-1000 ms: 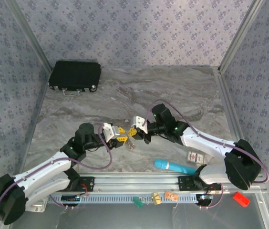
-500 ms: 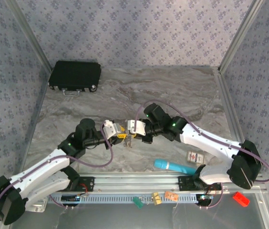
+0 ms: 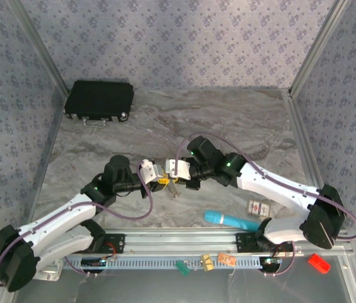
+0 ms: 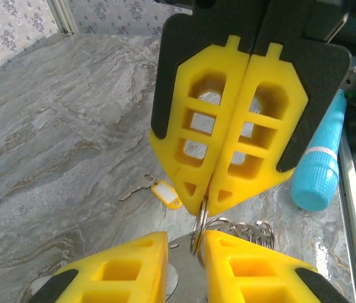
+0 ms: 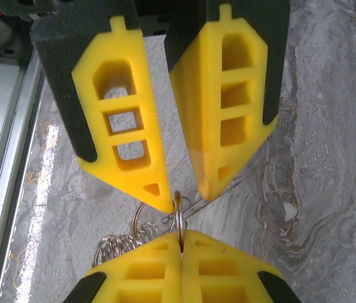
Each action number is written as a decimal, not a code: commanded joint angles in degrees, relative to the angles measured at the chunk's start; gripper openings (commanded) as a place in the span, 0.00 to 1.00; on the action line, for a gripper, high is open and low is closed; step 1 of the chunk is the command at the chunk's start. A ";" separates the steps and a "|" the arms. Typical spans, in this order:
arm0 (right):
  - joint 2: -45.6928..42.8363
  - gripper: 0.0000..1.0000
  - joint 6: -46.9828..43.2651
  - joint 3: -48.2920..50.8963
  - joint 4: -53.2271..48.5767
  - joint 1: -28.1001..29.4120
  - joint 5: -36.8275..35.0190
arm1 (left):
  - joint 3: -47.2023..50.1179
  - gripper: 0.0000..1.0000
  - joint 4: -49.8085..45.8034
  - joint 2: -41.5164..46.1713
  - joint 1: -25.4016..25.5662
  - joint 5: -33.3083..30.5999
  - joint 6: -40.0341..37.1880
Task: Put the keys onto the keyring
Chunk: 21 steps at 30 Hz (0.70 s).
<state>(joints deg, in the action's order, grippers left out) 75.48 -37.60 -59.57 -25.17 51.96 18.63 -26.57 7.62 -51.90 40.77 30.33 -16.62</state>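
1. The right pincer [image 4: 207, 201] is clenched, its yellow fingers pressed flat together, and it grips the thin silver keyring [image 5: 178, 213] at its very tip.
2. The left pincer [image 5: 187, 199] faces it tip to tip. Its yellow fingers stand a little apart, with the keyring's wire in the narrow gap between them; whether they touch it is unclear.
3. More silver loops of the keyring bunch just beside the two tips, above the table.
4. One key [image 4: 165, 193], with a yellow head and a short metal blade, lies flat on the table just beyond the pincers, apart from the keyring.
5. The pincers meet over the middle of the table [image 3: 241, 120], a little nearer its near edge. The table top is grey with marbled veins.
6. A turquoise tube [image 3: 230, 219] lies by the near edge, right of centre. A small pack [image 3: 259, 207] lies just to its right; its red and white label is too small to read.
7. A black case [image 3: 99, 99] with a metal handle sits in the far left corner.
8. A metal rail [image 3: 184, 240] runs along the near edge. In front of it lie green [image 3: 182, 268], orange [image 3: 226, 259] and red [image 3: 319, 262] plastic pieces.
9. Walls [image 3: 178, 38] papered in pale blue-grey with a small repeating motif enclose the table, framed by metal posts [image 3: 39, 49].
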 commanded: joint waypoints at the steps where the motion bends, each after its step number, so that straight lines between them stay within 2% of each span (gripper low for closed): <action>1: 0.53 0.00 -1.06 -2.60 -0.99 0.65 0.34 | -1.12 0.18 2.04 -0.38 0.11 2.55 -0.69; 7: -0.30 0.00 -0.61 -1.98 0.58 0.57 1.97 | -0.95 0.01 2.31 -0.24 0.14 2.91 -0.78; 8: -1.19 0.01 0.07 -0.82 2.44 0.11 2.33 | -0.81 0.00 2.43 -0.07 0.13 2.98 -0.78; 11: -5.12 0.27 3.48 4.79 10.47 -3.45 7.16 | 0.40 0.00 4.72 0.28 0.16 3.05 0.40; 14: -8.42 0.30 9.83 11.84 21.60 -9.19 15.58 | 2.96 0.00 11.50 0.26 0.10 3.55 3.97; 16: -9.01 0.31 12.89 15.20 27.39 -11.27 18.42 | 4.14 0.00 14.54 0.12 0.12 3.71 5.89; 21: -6.67 0.31 13.43 16.96 30.42 -11.62 20.76 | 6.30 0.00 18.43 0.95 0.12 3.69 7.56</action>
<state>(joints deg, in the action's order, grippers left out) 67.83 -27.20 -43.03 -0.93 40.21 34.17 -21.19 19.64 -51.90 40.77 32.18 -11.35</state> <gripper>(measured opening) 0.308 0.042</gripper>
